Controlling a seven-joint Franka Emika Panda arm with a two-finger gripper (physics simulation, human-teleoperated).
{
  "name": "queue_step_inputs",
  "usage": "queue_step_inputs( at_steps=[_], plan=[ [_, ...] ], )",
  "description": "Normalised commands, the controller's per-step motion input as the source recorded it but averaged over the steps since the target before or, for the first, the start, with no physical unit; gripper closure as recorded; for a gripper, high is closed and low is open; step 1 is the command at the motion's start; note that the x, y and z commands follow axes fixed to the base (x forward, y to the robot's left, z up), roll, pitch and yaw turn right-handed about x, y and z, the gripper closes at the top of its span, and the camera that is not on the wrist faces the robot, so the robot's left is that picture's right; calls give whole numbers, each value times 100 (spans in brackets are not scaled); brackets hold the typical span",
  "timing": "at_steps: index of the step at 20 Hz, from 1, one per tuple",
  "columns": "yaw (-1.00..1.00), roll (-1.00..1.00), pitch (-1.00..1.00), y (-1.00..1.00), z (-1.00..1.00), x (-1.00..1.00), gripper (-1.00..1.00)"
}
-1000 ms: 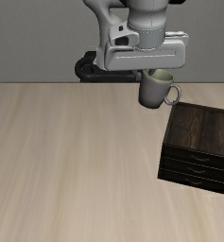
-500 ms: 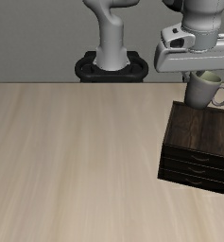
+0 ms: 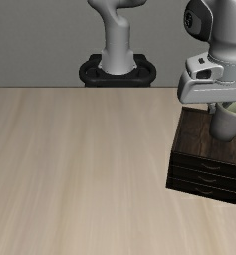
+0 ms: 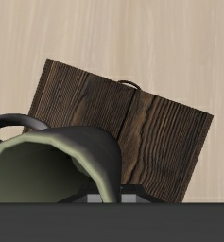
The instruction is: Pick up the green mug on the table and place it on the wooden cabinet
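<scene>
The green mug (image 3: 227, 121) hangs just over the top of the dark wooden cabinet (image 3: 201, 159) at the exterior view's right edge; whether it touches the top I cannot tell. My gripper (image 3: 225, 104) sits directly above it, shut on the mug's rim. In the wrist view the mug (image 4: 57, 163) looms close with its pale green opening and handle (image 4: 9, 123) showing, and the cabinet's grained top (image 4: 146, 132) lies right beneath it. The fingertips (image 4: 90, 199) clamp the mug's wall.
The light wooden table (image 3: 80, 169) stretches across the exterior view's left and centre. The robot's base (image 3: 116, 70) stands at the far side. The cabinet has several drawers on its front (image 3: 199, 179).
My hand has carried the mug further toward the exterior view's right and lowered it, from above the cabinet's far edge to just over its top.
</scene>
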Motion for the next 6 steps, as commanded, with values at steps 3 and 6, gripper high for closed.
queue_step_inputs(
  at_steps=[3, 6],
  plan=[
    [0, 0, 0, 0, -100, 0, 100],
    [0, 0, 0, 0, -100, 0, 100]
  ],
)
